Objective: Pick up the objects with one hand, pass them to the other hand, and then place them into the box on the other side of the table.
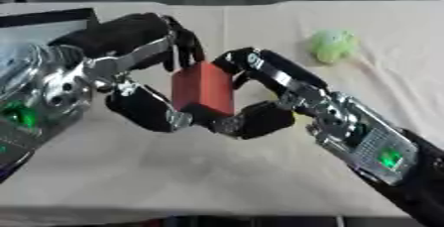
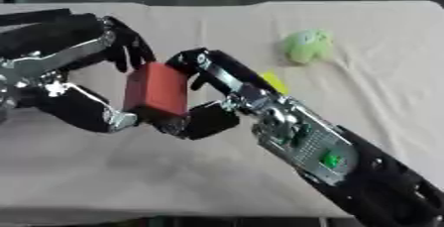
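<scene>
While both hands meet above the middle of the table [image 1: 173,171], a red block [image 1: 204,90] sits between them, lifted off the cloth. Left hand [image 1: 143,42] comes in from the left edge; its dark fingers [image 1: 187,47] curl over the block's top and its thumb [image 1: 152,112] curls under the lower left side, so it grips the block. Right hand [image 2: 221,85] comes in from the near right corner; its fingers [image 2: 208,67] wrap the block's upper right edge and its thumb [image 2: 208,121] presses in at the bottom right, so it grips the block too. Block is tilted, its broad red face turned toward the camera, its lower edge hidden behind the thumbs.

Green plush toy [image 2: 305,45] lies on the table toward the far right, well apart from the hands, touching nothing. Small yellow item [image 2: 274,81] lies flat on the cloth just beside the right hand's wrist, part hidden by it; cannot tell what it is. Dark flat thing [image 1: 48,19] shows at the far left corner of the table, behind the left arm; can't make out whether it is the box. Table is covered in a pale beige cloth.
</scene>
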